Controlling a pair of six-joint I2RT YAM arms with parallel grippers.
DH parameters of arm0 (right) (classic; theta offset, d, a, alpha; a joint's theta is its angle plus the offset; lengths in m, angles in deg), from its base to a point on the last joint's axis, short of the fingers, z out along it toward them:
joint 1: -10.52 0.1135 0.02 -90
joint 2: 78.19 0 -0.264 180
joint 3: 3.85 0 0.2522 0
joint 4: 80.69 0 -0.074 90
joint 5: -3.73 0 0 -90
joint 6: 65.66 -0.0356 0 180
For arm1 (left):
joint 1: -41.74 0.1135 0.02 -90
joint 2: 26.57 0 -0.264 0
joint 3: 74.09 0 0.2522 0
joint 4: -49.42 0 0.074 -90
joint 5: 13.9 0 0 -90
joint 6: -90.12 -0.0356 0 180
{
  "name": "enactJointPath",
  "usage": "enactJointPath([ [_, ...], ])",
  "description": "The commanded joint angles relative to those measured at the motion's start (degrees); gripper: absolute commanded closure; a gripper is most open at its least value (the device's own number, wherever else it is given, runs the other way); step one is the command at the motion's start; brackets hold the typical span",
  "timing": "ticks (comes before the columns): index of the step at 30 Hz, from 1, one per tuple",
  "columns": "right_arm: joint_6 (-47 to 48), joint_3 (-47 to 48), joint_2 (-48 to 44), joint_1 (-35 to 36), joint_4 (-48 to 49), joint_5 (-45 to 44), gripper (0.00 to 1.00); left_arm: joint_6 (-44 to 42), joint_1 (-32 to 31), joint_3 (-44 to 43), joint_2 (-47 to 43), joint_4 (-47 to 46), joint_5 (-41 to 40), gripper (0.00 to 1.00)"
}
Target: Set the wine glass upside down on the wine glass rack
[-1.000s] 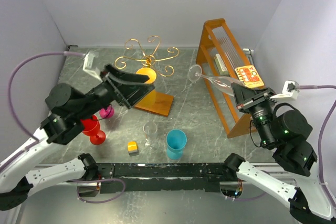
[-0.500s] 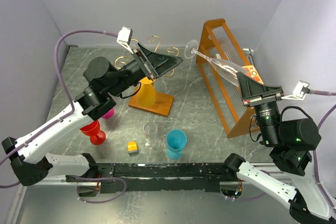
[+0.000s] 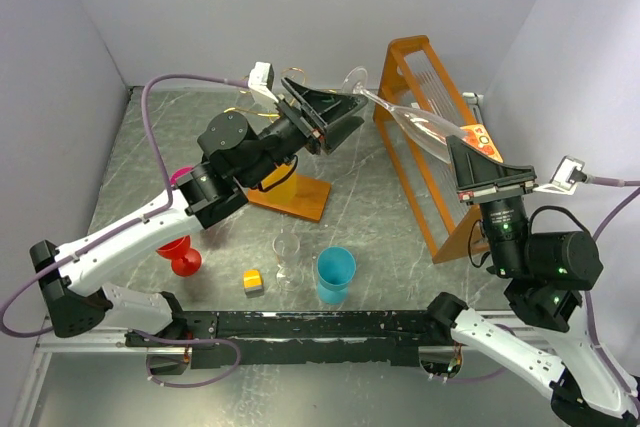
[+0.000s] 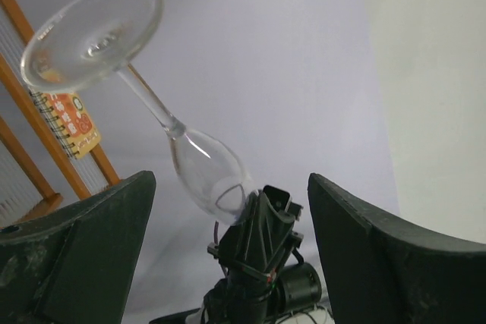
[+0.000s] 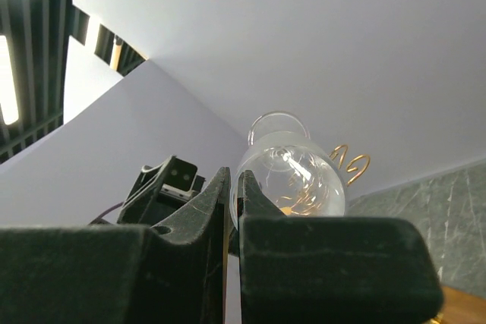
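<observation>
Handing the glass from one arm to the other, in the air, seems to be the step now. On the surface (image 3: 150,162) the rack (image 3: 303,197) stands toward the far edge, left of the middle, and is mostly hidden under the left arm. The right tool (image 3: 462,144) is clamped on the bowl of the glass (image 3: 415,123). The glass is held high near the far edge, right of the middle, strongly tilted, with its foot pointing at the left tool (image 3: 343,119). That tool is spread wide and holds nothing. Next, I think, it must close softly on the stem before the right one lets go. Compared with half a second ago, the left arm has reached further right, and the foot is now just beside its fingers.
</observation>
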Motion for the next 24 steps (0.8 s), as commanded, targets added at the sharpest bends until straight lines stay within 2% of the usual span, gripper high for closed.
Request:
enactJointPath([
  [1,-1.96,-0.24,-0.43,-0.12,4.68,2.48,1.0,1.7,-0.89,-0.53,0.02,-1.21,-8.89,0.08],
  [10,-2.67,-2.45,-0.59,-0.09,6.78,7.49,1.0,-0.85,-1.08,-3.04,1.86,-0.44,-13.94,0.15],
  [16,-5.88,-2.58,0.85,-0.17,7.66,10.3,1.0,-1.93,-1.08,-2.37,1.78,-5.45,-16.55,0.32],
  [24,-7.77,-3.4,2.16,-0.2,9.94,15.82,1.0,-4.0,-1.08,-2.02,0.99,-6.26,-21.45,0.42],
])
